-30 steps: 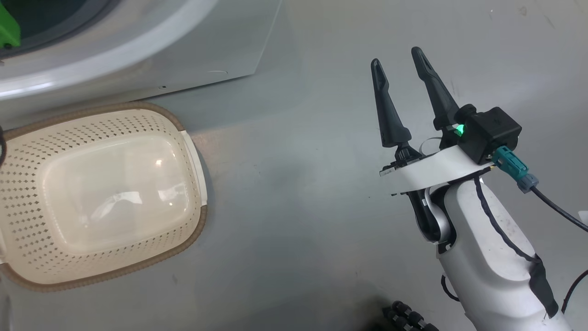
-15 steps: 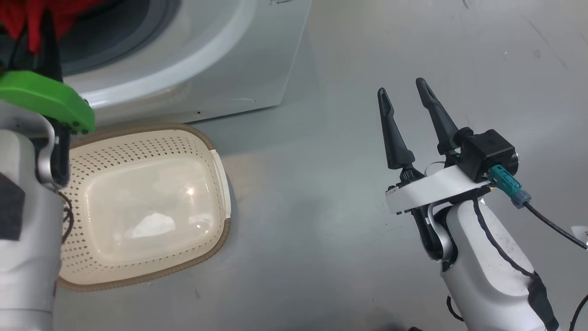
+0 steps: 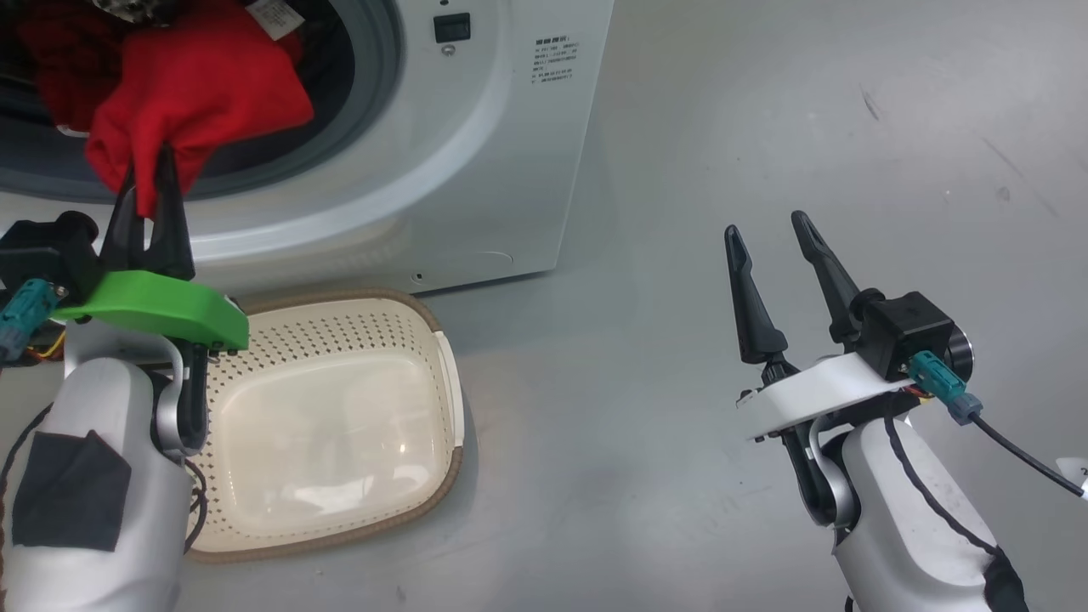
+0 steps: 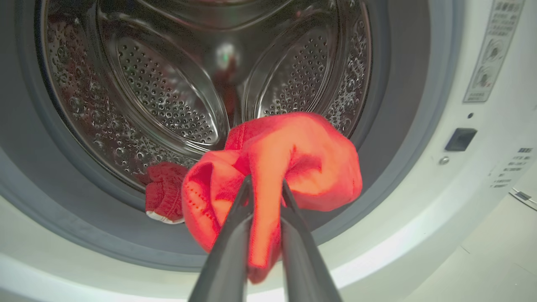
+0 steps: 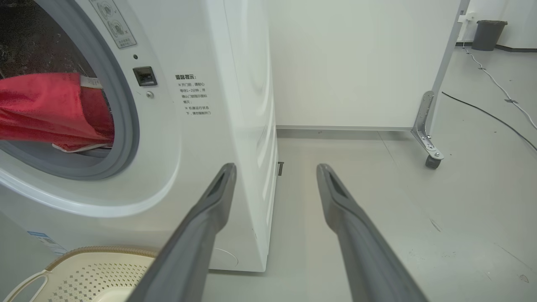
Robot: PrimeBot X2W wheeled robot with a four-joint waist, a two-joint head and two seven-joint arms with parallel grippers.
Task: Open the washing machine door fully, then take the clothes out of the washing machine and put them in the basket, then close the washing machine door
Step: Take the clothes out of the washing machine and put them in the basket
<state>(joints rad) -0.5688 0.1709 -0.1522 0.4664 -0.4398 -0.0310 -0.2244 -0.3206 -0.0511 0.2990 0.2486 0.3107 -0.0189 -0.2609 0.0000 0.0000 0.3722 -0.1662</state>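
The washing machine [image 3: 476, 153] stands with its drum mouth uncovered; the washing machine door is out of view. Bright red clothes [image 3: 200, 85] bulge out of the mouth. My left gripper [image 3: 150, 170] is shut on a fold of the clothes [image 4: 302, 159], just in front of the grey gasket. In the left wrist view the left gripper [image 4: 265, 181] pinches the cloth, and a white-trimmed part trails into the steel drum [image 4: 168, 84]. The cream basket [image 3: 340, 336] sits on the floor below the mouth, with nothing in it. My right gripper [image 3: 765, 223] hangs open over bare floor to the right.
In the right wrist view the open right gripper [image 5: 275, 167] points past the washing machine [image 5: 218, 126] corner, with the clothes [image 5: 46, 109] and basket [image 5: 92, 277] to its left. A white panel on a castor [image 5: 432, 161], a cable [image 5: 486, 111] and a grey bin [image 5: 488, 33] stand beyond.
The head camera has tilted up toward the machine, bringing the drum mouth, the red clothes and my left arm into view. The right gripper stays open.
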